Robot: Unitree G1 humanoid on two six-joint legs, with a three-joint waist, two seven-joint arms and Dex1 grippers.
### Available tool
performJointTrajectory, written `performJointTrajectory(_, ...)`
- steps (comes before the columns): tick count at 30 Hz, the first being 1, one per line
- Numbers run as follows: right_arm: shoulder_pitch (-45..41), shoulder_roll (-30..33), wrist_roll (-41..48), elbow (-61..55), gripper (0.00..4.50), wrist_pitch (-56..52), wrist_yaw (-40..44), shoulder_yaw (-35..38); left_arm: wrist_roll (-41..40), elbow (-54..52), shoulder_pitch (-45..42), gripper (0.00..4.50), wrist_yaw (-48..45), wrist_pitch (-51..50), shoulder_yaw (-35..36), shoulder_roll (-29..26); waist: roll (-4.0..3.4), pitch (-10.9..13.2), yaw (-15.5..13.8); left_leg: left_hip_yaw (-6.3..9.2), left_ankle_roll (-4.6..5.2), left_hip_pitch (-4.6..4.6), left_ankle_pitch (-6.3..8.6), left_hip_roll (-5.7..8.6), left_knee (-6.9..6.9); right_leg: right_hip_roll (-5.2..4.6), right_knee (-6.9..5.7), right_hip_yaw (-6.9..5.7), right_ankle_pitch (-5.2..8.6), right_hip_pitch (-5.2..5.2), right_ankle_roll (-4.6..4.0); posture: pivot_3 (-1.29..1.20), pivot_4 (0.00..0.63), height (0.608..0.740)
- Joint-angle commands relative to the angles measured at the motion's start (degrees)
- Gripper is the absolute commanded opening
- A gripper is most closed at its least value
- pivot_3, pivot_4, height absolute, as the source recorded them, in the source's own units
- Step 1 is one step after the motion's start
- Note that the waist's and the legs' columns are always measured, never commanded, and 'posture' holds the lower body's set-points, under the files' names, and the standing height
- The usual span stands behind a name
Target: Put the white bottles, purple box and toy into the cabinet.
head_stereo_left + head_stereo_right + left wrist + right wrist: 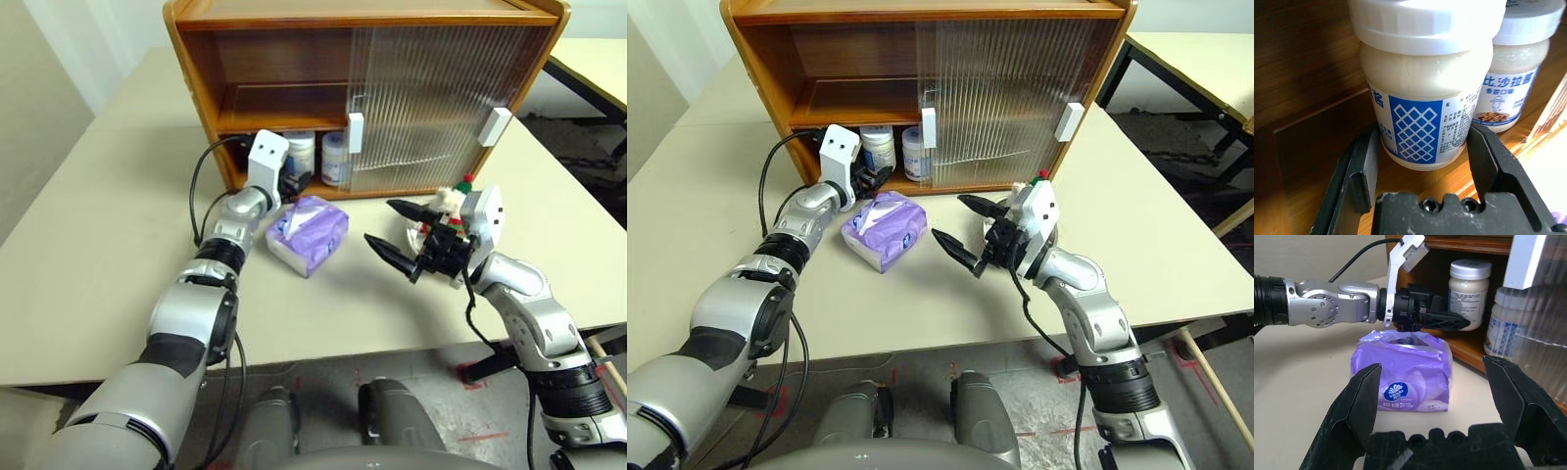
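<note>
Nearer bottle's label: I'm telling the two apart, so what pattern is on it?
A white diamond lattice on a blue panel on the nearer bottle, clearest in the left wrist view.

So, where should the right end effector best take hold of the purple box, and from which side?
Probably across the two long sides of the purple box, at mid-length, coming from the open table side where the right end effector already faces it, jaws wide. The pack is soft, lies flat, and the cabinet blocks the far side.

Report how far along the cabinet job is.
Done: both white bottles stand on the cabinet lower shelf. In hand: nothing held; the left gripper is at the nearer bottle, fingers on either side of it; the right gripper is open, facing the purple box. Left: the purple box on the table and the toy behind the right gripper.
</note>
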State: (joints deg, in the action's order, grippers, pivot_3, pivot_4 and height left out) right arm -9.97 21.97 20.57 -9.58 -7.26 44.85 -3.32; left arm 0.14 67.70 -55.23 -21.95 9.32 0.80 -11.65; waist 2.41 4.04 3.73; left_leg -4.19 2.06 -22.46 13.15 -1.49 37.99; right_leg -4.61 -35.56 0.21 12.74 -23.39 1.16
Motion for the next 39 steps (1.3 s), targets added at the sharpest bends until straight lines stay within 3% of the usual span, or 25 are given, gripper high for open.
performJointTrajectory(1,-0.41,0.14,-0.34,0.41,4.50,0.14,0.00,-0.11,0.91,1.75,-2.04,2.95,1.77,0.13,0.34,-0.11,0.01,0.01,-0.02,0.00,0.00,0.00,0.00,0.01,0.00,0.00,0.00,0.00,0.00,0.00,0.00,-0.10,0.037,0.740)
performJointTrajectory(28,5.79,0.13,0.17,-10.28,4.50,-5.03,-4.95,-1.32,2.17,8.07,-3.84,2.95,9.21,-1.96,3.66,2.17,0.35,0.80,1.67,-0.01,-0.01,0.00,0.01,0.02,-0.01,-0.14,0.00,-0.05,0.00,-0.02,0.01,-0.19,0.087,0.740)
performJointTrajectory(32,5.39,0.53,0.36,-10.00,4.50,-5.31,-4.74,-0.95,2.09,8.08,-3.85,4.34,9.60,-2.62,4.43,2.26,0.35,0.85,1.72,-0.01,-0.01,0.02,0.01,0.01,-0.01,-0.13,-0.01,-0.06,0.00,-0.02,0.01,-0.18,0.082,0.740)
performJointTrajectory(39,3.97,0.67,0.21,-8.54,4.50,-4.96,-4.11,-1.11,2.58,8.02,-3.79,4.46,9.54,-2.58,4.73,2.10,0.41,0.90,1.67,-0.01,-0.01,0.01,0.01,0.02,-0.01,-0.15,0.00,-0.07,0.00,-0.02,0.01,-0.17,0.072,0.740)
